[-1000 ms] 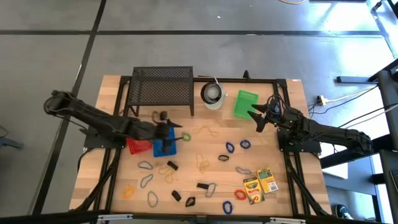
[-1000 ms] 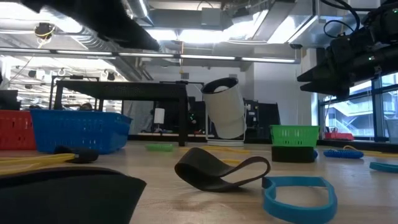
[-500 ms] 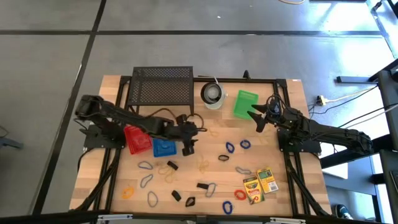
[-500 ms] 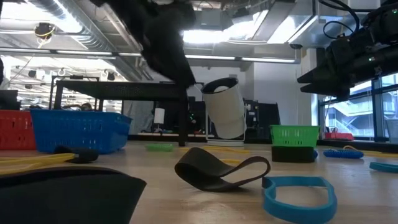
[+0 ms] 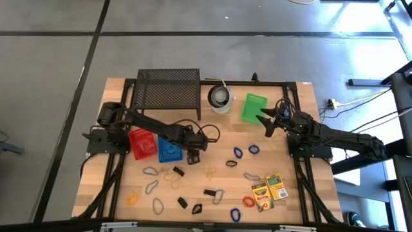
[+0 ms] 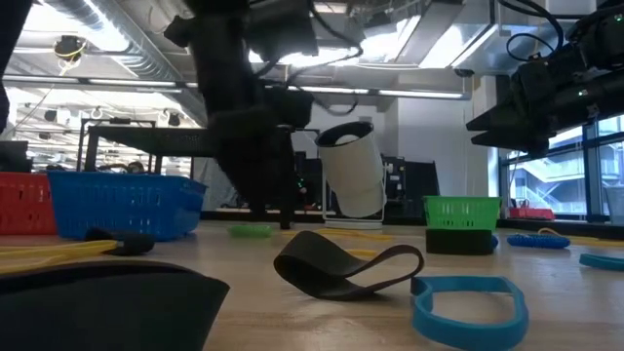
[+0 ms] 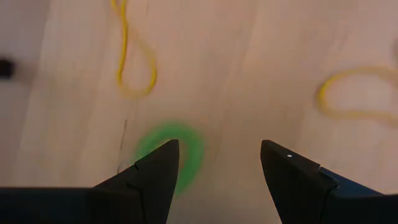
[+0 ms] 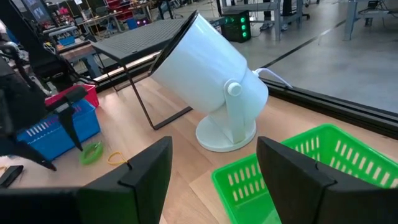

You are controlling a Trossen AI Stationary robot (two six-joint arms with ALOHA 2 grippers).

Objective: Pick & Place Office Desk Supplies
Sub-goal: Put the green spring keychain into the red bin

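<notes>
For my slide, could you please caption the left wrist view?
Left gripper, open, above a green rubber band on the wooden table.

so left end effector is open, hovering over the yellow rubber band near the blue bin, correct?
Not quite: the band under the open left end effector is the green rubber band, not a yellow one. The left wrist view shows it; yellow bands lie farther off. It is near the blue bin.
</notes>
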